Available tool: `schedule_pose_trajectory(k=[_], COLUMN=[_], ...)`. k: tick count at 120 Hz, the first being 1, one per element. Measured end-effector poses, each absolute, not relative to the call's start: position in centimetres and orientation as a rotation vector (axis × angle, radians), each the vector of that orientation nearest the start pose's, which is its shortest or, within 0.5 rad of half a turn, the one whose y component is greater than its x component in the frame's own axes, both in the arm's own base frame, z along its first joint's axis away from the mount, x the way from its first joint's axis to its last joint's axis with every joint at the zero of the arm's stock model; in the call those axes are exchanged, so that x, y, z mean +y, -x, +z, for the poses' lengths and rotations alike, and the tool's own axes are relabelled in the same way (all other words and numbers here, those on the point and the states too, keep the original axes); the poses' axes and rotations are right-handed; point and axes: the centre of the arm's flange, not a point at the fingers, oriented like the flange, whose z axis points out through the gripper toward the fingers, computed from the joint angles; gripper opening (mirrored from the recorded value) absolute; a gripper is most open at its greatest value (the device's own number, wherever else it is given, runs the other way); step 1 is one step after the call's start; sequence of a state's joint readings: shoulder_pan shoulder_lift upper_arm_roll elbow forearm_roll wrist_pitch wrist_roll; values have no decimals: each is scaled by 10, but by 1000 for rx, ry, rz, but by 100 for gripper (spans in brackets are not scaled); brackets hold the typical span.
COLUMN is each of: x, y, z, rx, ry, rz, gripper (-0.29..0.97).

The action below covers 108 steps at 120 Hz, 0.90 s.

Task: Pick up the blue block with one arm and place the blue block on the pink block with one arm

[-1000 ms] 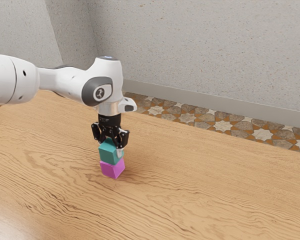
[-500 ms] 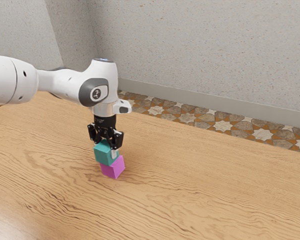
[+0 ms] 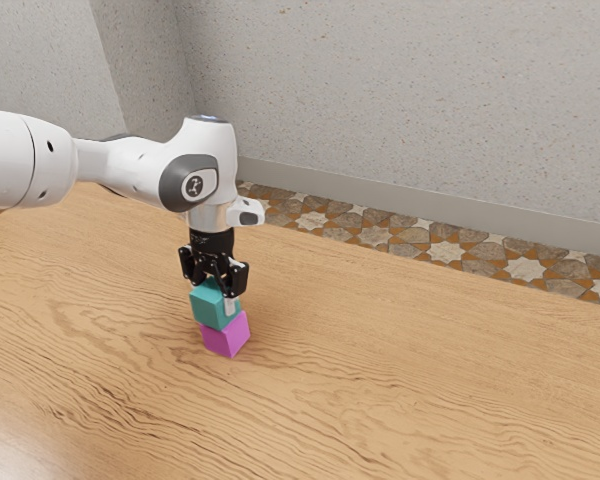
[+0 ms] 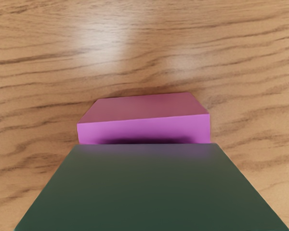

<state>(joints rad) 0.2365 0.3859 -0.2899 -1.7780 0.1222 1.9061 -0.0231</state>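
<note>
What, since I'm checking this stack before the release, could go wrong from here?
1. The blue block looks offset over the pink block, overhanging toward the exterior view's left. Once released, it might tip or slide off.
2. The gripper is shut on the blue block. Opening unevenly or lifting away askew could drag the block and topple the stack.

Arm (image 3: 120, 165) stretched out level, wrist vertical, jaws pointing down, clamped.
</note>
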Motion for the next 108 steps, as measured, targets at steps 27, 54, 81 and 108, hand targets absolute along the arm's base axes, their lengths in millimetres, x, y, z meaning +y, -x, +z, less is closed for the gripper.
schedule_pose_trajectory(k=[27,54,81,108], x=[-15,-18,-18,-18], y=[-618,-618,-618,-619], z=[333,333,332,335], rx=[139,156,166,175], ry=[3112,3114,3116,3117], rz=[372,372,375,365], gripper=[37,37,42,56])
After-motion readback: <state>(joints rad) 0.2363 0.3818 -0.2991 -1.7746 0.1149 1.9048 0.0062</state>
